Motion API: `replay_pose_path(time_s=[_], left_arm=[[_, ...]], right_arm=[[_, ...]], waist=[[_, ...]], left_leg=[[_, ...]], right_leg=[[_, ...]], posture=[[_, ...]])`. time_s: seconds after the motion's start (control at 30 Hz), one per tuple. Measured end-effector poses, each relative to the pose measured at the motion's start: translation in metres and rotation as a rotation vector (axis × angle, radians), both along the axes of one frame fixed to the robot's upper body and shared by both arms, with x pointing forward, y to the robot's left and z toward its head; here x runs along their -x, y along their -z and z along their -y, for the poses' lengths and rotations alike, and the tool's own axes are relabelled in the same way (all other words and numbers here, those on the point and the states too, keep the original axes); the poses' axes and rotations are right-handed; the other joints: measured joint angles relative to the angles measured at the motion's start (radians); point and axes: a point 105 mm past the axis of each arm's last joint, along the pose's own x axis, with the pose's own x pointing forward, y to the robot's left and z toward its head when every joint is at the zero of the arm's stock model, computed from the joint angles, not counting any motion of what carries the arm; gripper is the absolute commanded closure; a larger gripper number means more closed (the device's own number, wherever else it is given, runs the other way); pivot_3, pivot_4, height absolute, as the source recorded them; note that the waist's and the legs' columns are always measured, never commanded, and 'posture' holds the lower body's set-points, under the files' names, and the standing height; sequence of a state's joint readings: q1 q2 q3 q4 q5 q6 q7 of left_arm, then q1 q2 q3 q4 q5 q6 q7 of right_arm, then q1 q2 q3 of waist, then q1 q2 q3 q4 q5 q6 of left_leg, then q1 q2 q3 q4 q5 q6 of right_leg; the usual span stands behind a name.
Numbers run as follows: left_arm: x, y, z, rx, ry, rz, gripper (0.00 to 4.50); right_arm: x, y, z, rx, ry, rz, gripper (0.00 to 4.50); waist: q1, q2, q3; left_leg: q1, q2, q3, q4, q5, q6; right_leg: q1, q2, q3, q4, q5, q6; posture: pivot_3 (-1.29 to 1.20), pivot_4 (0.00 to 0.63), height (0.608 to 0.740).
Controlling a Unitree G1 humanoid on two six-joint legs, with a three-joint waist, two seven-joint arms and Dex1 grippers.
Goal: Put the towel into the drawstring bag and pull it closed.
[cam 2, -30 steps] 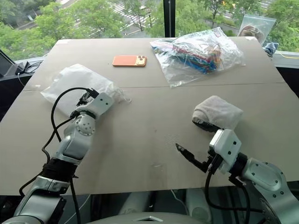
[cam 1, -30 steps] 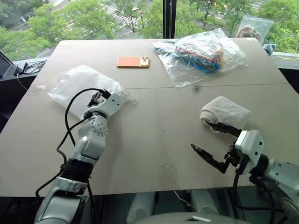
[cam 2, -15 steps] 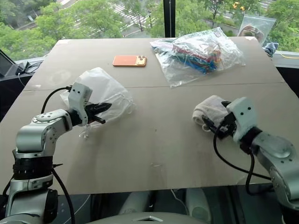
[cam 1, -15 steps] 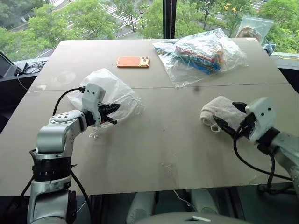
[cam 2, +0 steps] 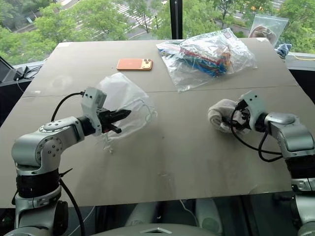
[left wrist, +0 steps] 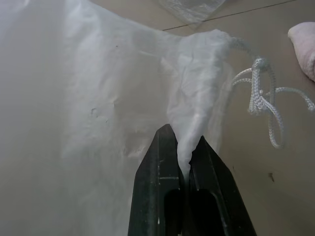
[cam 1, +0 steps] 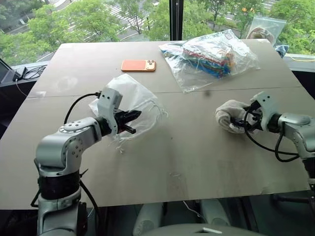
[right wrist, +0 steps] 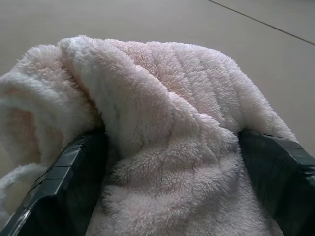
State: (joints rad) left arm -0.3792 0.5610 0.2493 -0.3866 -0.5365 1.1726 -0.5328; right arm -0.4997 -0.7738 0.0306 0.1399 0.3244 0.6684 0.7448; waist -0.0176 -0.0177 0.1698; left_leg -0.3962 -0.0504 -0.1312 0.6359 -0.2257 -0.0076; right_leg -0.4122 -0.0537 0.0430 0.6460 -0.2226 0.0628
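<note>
The drawstring bag (cam 1: 132, 96) is a thin white translucent pouch on the left half of the table. Part of it is lifted off the surface. My left gripper (cam 1: 131, 122) is shut on a fold of its fabric near the mouth, seen pinched between the black fingers (left wrist: 160, 172). The white cords (left wrist: 261, 96) hang loose beside the pinch. The towel (cam 1: 226, 113), a lumpy off-white terry cloth, lies on the right half of the table. My right gripper (cam 1: 241, 121) is open and straddles it, with one finger (right wrist: 74, 177) against each side of the towel (right wrist: 162, 98).
An orange phone (cam 1: 139, 65) lies at the back centre. A clear plastic bag of colourful items (cam 1: 211, 54) sits at the back right, and another plastic bag (cam 1: 268, 27) stands behind it by the window. Cables (cam 1: 29, 71) lie off the table's back left corner.
My left gripper shut on the bag's mouth, rolled, and drew the bag up and to the right. My right gripper swung forward from near the front edge and now straddles the towel.
</note>
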Motion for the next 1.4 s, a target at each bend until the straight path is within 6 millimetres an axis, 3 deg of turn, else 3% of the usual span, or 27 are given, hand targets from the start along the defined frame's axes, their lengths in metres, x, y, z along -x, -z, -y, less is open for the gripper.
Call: replay_pose_path(time_s=[0.3, 0.37, 0.43, 0.53, 0.63, 0.77, 1.0, 1.03, 1.1, 1.27, 1.33, 1.4], left_arm=[[-0.001, -0.005, -0.001, 0.005, -0.029, 0.039, 4.47], [-0.002, -0.004, 0.000, 0.018, -0.038, 0.043, 4.47], [0.000, 0.002, 0.002, 0.033, -0.039, 0.032, 4.47], [0.001, 0.009, 0.004, 0.029, -0.043, 0.014, 4.47], [0.000, 0.007, 0.004, 0.030, -0.042, 0.031, 4.47], [-0.001, 0.004, 0.002, 0.022, -0.044, 0.047, 4.47], [0.000, 0.004, 0.000, 0.013, -0.048, 0.055, 4.47], [-0.001, 0.005, 0.001, 0.013, -0.047, 0.054, 4.50], [-0.003, 0.004, 0.003, 0.012, -0.040, 0.052, 4.50], [-0.009, 0.006, 0.003, 0.001, -0.044, 0.041, 4.50], [-0.012, 0.009, 0.005, -0.005, -0.035, 0.029, 4.50], [-0.016, 0.011, 0.007, -0.013, -0.029, 0.030, 4.50]], right_arm=[[0.019, -0.059, -0.009, -0.149, -0.144, 0.021, 0.00], [0.014, -0.063, -0.008, -0.151, -0.130, 0.017, 0.00], [0.000, -0.057, 0.007, -0.106, -0.048, 0.006, 0.00], [-0.009, -0.027, 0.024, -0.070, 0.023, -0.079, 0.00], [-0.007, 0.003, 0.017, -0.081, -0.020, -0.181, 0.00], [0.006, 0.013, 0.001, -0.086, -0.181, -0.255, 0.00], [-0.002, 0.026, -0.003, -0.051, -0.224, -0.226, 0.00], [-0.003, 0.029, -0.006, -0.053, -0.224, -0.223, 0.55], [0.000, 0.034, -0.009, -0.043, -0.229, -0.217, 1.04], [0.020, 0.035, -0.028, -0.183, -0.245, -0.185, 3.55], [0.033, 0.032, -0.045, -0.297, -0.273, -0.190, 4.28], [0.054, 0.027, -0.077, -0.424, -0.360, -0.203, 4.41]], waist=[[0.002, 0.000, 0.000], [-0.001, 0.000, 0.000], [0.000, 0.000, 0.000], [0.003, 0.000, 0.000], [0.002, 0.001, 0.001], [-0.001, 0.000, 0.000], [-0.013, -0.009, -0.005], [-0.017, -0.010, -0.006], [-0.018, -0.010, -0.006], [-0.023, -0.010, -0.006], [-0.025, -0.009, -0.005], [-0.023, -0.006, -0.004]], left_leg=[[0.000, 0.000, 0.000, 0.000, 0.000, 0.000], [0.000, 0.000, 0.001, 0.000, 0.000, 0.000], [0.001, 0.000, 0.002, 0.000, 0.000, 0.000], [0.000, 0.000, 0.001, 0.000, 0.000, 0.000], [-0.001, 0.000, 0.002, 0.000, 0.001, -0.001], [-0.001, 0.000, 0.003, 0.000, 0.000, -0.001], [0.006, 0.001, 0.003, 0.000, 0.000, 0.000], [0.009, 0.001, 0.003, 0.000, 0.000, 0.000], [0.017, 0.001, 0.002, 0.000, 0.000, 0.000], [0.016, 0.001, -0.001, -0.001, 0.000, 0.000], [0.016, 0.002, 0.000, -0.001, -0.001, 0.000], [0.013, 0.002, 0.000, -0.001, -0.001, -0.001]], right_leg=[[0.000, 0.000, 0.000, 0.000, 0.000, 0.000], [0.000, 0.000, 0.001, 0.000, 0.000, 0.000], [0.000, 0.000, 0.001, 0.000, 0.000, 0.000], [0.000, 0.000, 0.001, 0.000, 0.000, 0.000], [-0.001, -0.001, 0.002, 0.000, 0.000, 0.000], [-0.001, 0.000, 0.002, 0.000, 0.000, 0.000], [0.005, 0.001, 0.002, 0.000, 0.000, 0.000], [0.008, 0.001, 0.002, 0.000, 0.000, 0.000], [0.016, 0.001, 0.001, -0.001, 0.000, 0.000], [0.016, 0.002, -0.001, -0.001, 0.000, 0.000], [0.015, 0.002, 0.000, -0.001, 0.000, 0.000], [0.012, 0.002, 0.000, -0.001, 0.000, 0.000]], posture=[[0.00, 0.150, 0.740], [0.00, 0.150, 0.740], [0.00, 0.150, 0.740], [0.00, 0.150, 0.740], [0.00, 0.150, 0.740], [0.00, 0.150, 0.740], [0.00, 0.150, 0.740], [0.00, 0.150, 0.740], [0.00, 0.150, 0.740], [0.00, 0.150, 0.740], [0.00, 0.150, 0.740], [0.00, 0.150, 0.740]])
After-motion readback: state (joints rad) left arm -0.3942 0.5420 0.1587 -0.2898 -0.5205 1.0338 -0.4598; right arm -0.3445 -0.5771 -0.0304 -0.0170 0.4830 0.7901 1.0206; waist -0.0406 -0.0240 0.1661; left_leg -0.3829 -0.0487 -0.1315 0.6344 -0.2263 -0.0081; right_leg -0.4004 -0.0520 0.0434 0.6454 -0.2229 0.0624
